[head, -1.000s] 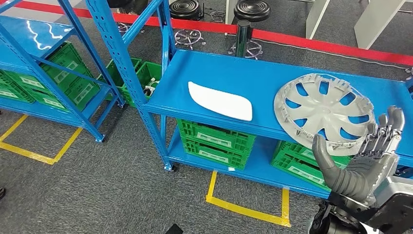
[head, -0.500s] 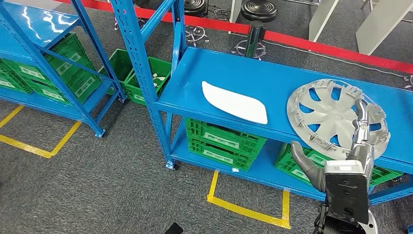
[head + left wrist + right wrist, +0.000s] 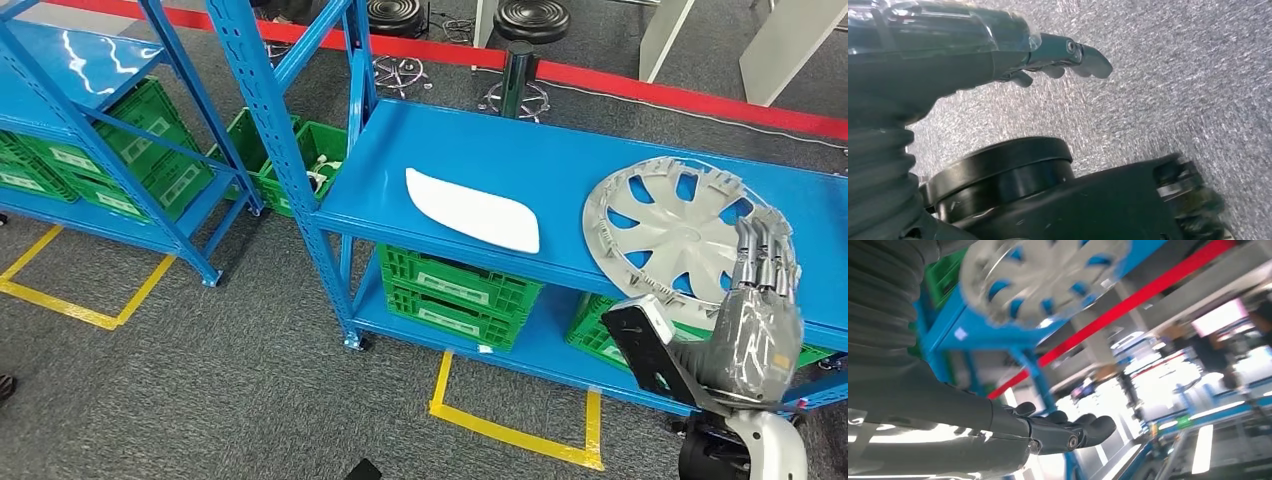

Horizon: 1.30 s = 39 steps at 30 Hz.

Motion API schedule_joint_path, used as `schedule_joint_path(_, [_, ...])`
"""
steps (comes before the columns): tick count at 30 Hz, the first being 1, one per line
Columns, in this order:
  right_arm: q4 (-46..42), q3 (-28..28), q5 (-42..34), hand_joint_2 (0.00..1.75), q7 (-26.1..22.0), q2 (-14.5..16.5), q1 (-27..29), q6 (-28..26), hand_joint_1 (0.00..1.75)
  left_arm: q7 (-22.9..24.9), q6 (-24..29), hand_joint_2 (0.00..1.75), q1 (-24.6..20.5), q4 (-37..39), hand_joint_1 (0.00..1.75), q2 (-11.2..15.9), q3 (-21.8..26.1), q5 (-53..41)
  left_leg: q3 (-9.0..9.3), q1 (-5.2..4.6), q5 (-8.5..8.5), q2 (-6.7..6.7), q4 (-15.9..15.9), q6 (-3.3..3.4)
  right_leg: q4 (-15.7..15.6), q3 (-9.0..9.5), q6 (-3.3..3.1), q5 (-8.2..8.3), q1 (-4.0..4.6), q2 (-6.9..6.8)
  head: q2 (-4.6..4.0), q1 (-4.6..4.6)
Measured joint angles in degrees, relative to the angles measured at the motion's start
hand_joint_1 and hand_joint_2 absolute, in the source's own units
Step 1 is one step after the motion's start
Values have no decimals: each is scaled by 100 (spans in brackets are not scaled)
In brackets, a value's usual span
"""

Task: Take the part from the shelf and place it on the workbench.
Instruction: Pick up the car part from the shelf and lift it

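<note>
Blue shelf (image 3: 480, 165) holds silver hubcap (image 3: 668, 225) | right hand (image 3: 757, 310) raised, fingers straight, holding nothing, tips overlapping hubcap's near rim, likely approaching | left hand (image 3: 973, 45) hangs empty, fingers loosely extended

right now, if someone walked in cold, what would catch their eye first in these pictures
Probably the big silver hubcap lying flat at the right end of the bright blue shelf, with the right robot hand raised just at its near edge, holding nothing. Next, the white curved panel lying alone mid-shelf, and the green crates on the level below.
</note>
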Motion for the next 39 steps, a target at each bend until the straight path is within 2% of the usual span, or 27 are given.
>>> schedule_joint_path(1, [54, -69, 149, 175, 76, -19, 25, 108, 0, -14, -5, 175, -2, 1, 0, 3, 0, -9, -192, 18, -172, 2, 387, -26, 1, -2, -4, 0, -1, -4, 0, -1])
schedule_joint_path(2, [110, -133, 291, 175, 148, -35, 53, 211, 0, -40, -12, 175, -6, 2, 0, 5, 0, -18, -350, 33, -271, 5, 699, -47, 4, -3, -3, -1, -2, -7, 0, -2])
schedule_joint_path(3, [163, -202, 431, 175, 218, -51, 79, 310, 0, -66, -20, 131, -10, 3, 0, 7, 0, -26, -441, 46, -275, 10, 864, -64, 7, -2, 0, -4, -4, -9, 0, -1])
schedule_joint_path(4, [216, -276, 573, 175, 287, -68, 99, 407, 0, -87, -30, 87, -14, 4, 0, 9, -1, -34, -421, 59, -160, 17, 805, -76, 12, 2, 9, -9, -9, -7, 0, -1])
schedule_joint_path(6, [313, -440, 851, 175, 425, -96, 131, 605, 0, -66, -53, 0, -12, 9, 0, 15, -3, -44, -122, 85, 239, 29, 166, -86, 40, 10, 49, -34, -23, 8, 0, -2])
schedule_joint_path(7, [357, -530, 983, 175, 495, -111, 145, 704, 0, -34, -69, 0, -12, 11, 0, 17, -4, -44, 54, 87, 377, 30, -189, -81, 69, 3, 83, -54, -19, 18, 0, -4])
schedule_joint_path(9, [423, -720, 1164, 175, 587, -160, 173, 872, 0, 25, -106, 0, -11, 16, 0, 24, -4, -32, 226, 79, 442, 22, -554, -21, 109, -22, 155, -76, -8, 30, 0, -3])
schedule_joint_path(11, [480, -928, 1214, 175, 624, -234, 202, 983, 0, 39, -137, 0, -4, 21, 0, 31, -4, -24, 227, 61, 426, 7, -579, 73, 106, -32, 218, -72, -18, 30, 0, 0])
schedule_joint_path(13, [529, -1104, 1158, 175, 632, -308, 233, 1023, 0, 43, -139, 0, -2, 24, 0, 30, -4, -32, 227, 63, 445, -2, -597, 145, 215, -70, 277, -166, -40, 29, 0, 3])
schedule_joint_path(15, [588, -1288, 1033, 175, 634, -396, 302, 1023, 0, 45, -128, 0, -11, 25, 0, 19, -4, -42, 230, 63, 453, -11, -606, 200, 736, -291, 323, -475, -47, 31, 0, 7])
schedule_joint_path(17, [682, -1528, 865, 175, 638, -481, 404, 1014, 0, 45, -125, 0, -7, 25, 0, 2, -4, -44, 230, 42, 450, -36, -605, 231, 1507, -643, 340, -801, -46, 32, 0, 9])
schedule_joint_path(18, [728, -1635, 786, 175, 640, -509, 448, 1007, 0, 45, -125, 0, -3, 25, 0, -4, -5, -44, 232, 29, 449, -51, -604, 238, 1726, -749, 333, -840, -44, 32, 0, 10])
schedule_joint_path(19, [766, -1721, 717, 175, 640, -528, 481, 997, 0, 45, -126, 0, -1, 25, 0, -10, -5, -44, 236, 16, 448, -64, -604, 241, 1741, -764, 315, -767, -43, 33, 0, 10])
schedule_joint_path(20, [795, -1796, 665, 175, 641, -545, 502, 985, 0, 45, -126, 0, -4, 25, 0, -15, -6, -44, 243, 5, 447, -76, -604, 243, 1522, -671, 287, -592, -41, 33, 0, 10])
schedule_joint_path(22, [840, -1936, 571, 175, 641, -575, 519, 947, 0, 45, -131, 0, -12, 25, 0, -32, -7, -30, 255, -22, 442, -95, -601, 236, 766, -331, 207, -204, -21, 30, 0, 10])
schedule_joint_path(23, [859, -1996, 525, 175, 641, -585, 521, 919, 0, 46, -136, 0, -14, 24, 0, -39, -7, -15, 252, -33, 439, -103, -597, 226, 445, -188, 172, -99, -6, 29, 0, 11])
schedule_joint_path(24, [877, -2042, 468, 175, 641, -588, 524, 879, 0, 47, -143, 0, -14, 23, 0, -46, -7, 4, 246, -39, 439, -105, -596, 211, 247, -102, 147, -63, 11, 30, 0, 12])
schedule_joint_path(27, [915, -2094, 245, 175, 641, -578, 550, 718, 0, 52, -163, 0, -15, 23, 0, -49, -7, 64, 233, -20, 431, -92, -600, 132, 124, -60, 101, -61, 28, 31, 0, 15])
schedule_joint_path(29, [926, -2095, 92, 175, 641, -564, 555, 565, 0, 58, -195, 0, -22, 24, 0, -44, -6, 97, 147, -14, 268, -41, -398, 68, 60, -33, 51, -23, 7, 17, 0, 6])
schedule_joint_path(32, [949, -2057, -22, 175, 641, -521, 573, 395, 0, 62, -281, 0, -21, 25, 0, -40, -6, 120, -327, 7, -220, 15, 573, -9, 38, -28, 15, -12, -3, -1, 0, -4])
schedule_joint_path(33, [962, -2036, -32, 175, 641, -502, 579, 366, 0, 62, -310, 0, -19, 25, 0, -40, -7, 122, -463, 13, -284, 16, 827, -25, 41, -30, 13, -16, -3, -5, 0, -4])
schedule_joint_path(34, [973, -2009, -29, 175, 641, -482, 581, 344, 0, 62, -333, 0, -18, 25, 0, -39, -7, 120, -513, 15, -236, 19, 891, -33, 46, -30, 15, -23, -3, -7, 0, -5])
schedule_joint_path(35, [980, -1980, -23, 175, 641, -461, 581, 326, 0, 62, -351, 0, -19, 25, 0, -37, -7, 113, -449, 16, -80, 23, 732, -34, 54, -26, 20, -32, -4, -8, 0, -5])
schedule_joint_path(37, [984, -1931, -10, 175, 641, -426, 576, 311, 0, 62, -368, 0, -23, 25, 0, -32, -7, 97, -102, 15, 305, 44, 21, -9, 78, -11, 53, -62, -2, -7, 0, -5])
schedule_joint_path(38, [983, -1911, -7, 175, 641, -414, 567, 311, 0, 62, -371, 0, -29, 25, 0, -31, -7, 91, 60, 10, 420, 56, -302, 23, 98, -10, 80, -80, 6, -4, 0, -4])
schedule_joint_path(39, [982, -1890, -6, 175, 641, -405, 555, 311, 0, 62, -374, 0, -33, 25, 0, -31, -7, 91, 158, 2, 462, 66, -497, 58, 111, -12, 110, -91, 13, -2, 0, -2])
